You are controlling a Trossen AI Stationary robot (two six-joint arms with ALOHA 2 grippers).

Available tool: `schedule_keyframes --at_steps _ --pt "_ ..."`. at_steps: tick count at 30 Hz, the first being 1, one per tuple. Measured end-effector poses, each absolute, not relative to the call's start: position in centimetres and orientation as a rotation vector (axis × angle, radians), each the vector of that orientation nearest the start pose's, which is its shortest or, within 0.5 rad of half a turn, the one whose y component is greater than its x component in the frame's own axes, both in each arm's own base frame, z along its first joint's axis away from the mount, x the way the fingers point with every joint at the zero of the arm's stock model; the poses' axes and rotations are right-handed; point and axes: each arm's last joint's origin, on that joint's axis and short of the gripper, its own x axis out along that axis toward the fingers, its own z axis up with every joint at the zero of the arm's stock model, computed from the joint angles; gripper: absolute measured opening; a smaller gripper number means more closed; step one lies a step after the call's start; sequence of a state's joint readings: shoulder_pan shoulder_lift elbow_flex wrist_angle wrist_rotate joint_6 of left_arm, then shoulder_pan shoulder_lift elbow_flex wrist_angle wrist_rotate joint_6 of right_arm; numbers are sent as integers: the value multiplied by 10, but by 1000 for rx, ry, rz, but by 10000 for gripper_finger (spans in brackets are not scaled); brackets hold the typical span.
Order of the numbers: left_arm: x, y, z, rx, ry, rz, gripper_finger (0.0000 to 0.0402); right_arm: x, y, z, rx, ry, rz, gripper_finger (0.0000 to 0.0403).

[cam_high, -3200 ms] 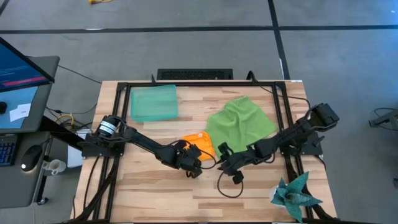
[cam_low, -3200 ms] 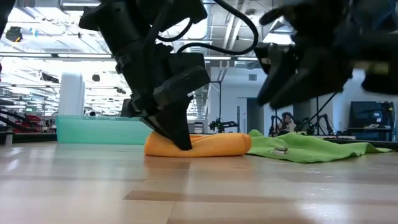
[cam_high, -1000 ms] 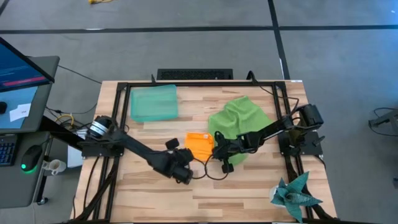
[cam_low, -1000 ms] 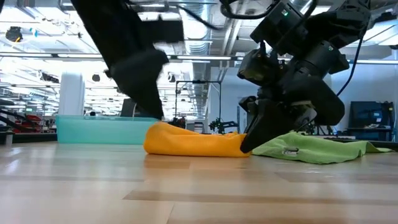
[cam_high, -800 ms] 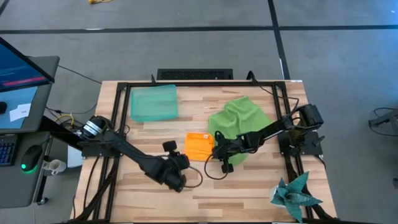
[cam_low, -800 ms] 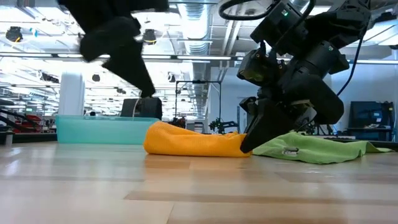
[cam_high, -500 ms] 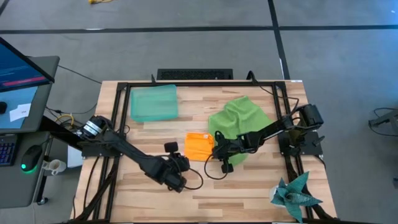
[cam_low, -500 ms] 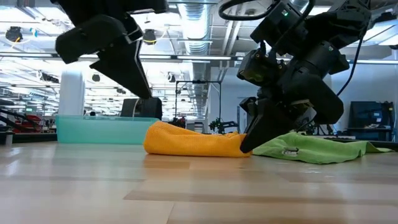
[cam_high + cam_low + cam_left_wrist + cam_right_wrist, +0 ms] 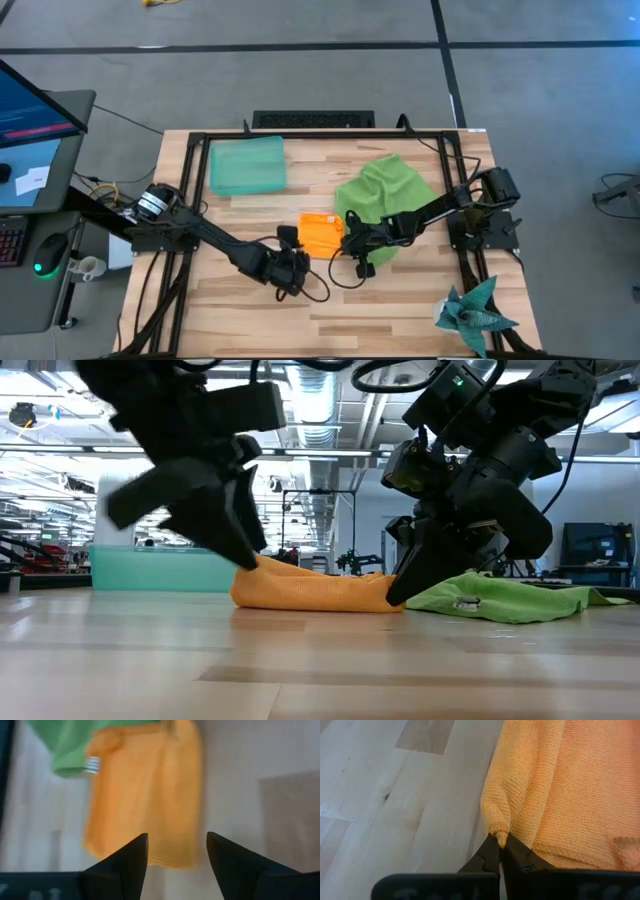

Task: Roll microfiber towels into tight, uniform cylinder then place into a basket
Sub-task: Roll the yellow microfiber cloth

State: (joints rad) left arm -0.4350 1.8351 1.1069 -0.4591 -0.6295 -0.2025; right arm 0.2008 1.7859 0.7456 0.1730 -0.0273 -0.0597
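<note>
Two dark robot arms are working over a light wooden slatted table, with a folded bright orange microfiber towel lying near its middle. The right gripper is reaching in from the right side and is pinching a small tuft at the orange towel's corner, its two dark fingers pressed together on the cloth; from table height it is standing at the towel's right end, where orange meets green. The left gripper is hanging just beside the towel's near-left edge, its fingers spread apart and holding nothing, with the towel's edge lying just ahead of the gap between the tips. In the level view the left gripper is tilting down toward the towel's left end, though whether it is touching the cloth cannot be told.

A crumpled lime green microfiber towel is lying spread directly behind and to the right of the orange one, touching it along one edge. The shallow rectangular translucent teal-green plastic basket is sitting well apart at the table's far-left corner. A spiky teal star-shaped object is resting at the near-right corner.
</note>
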Motion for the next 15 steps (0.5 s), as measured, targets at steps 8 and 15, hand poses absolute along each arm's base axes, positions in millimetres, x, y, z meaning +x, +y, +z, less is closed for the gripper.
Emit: schedule_keyframes --at_steps 8,15 --pt "329 -123 135 413 1080 205 193 308 63 106 -131 866 239 18" --pt "331 -113 120 382 1146 281 192 308 64 106 -129 871 246 12"
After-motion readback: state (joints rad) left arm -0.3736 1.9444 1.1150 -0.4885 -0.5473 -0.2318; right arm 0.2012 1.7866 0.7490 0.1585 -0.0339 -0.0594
